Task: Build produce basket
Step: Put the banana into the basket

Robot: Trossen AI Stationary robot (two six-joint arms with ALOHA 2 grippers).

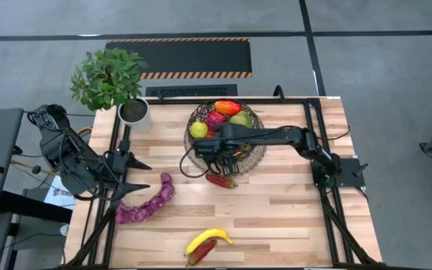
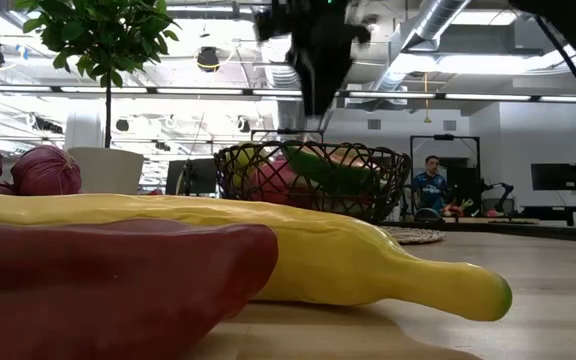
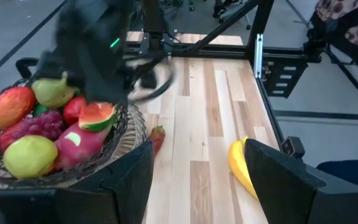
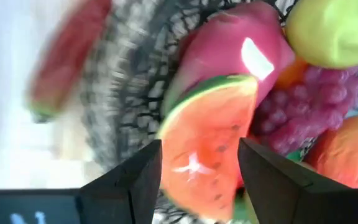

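Note:
The dark wire basket stands at the table's far middle. It holds an orange-red fruit, a green pear, grapes, a yellow-green apple, a pink dragon fruit and a watermelon slice. The slice leans on the dragon fruit by the basket's near rim. My right gripper hangs open just above the slice, pointing down, one finger to each side of it. My left gripper waits open, raised over the table's left edge. A red pepper lies against the basket's near side.
A purple string of bulbs lies at the left. A banana and a second red pepper lie by the near edge. A potted plant stands at the far left corner. A person sits far behind the table.

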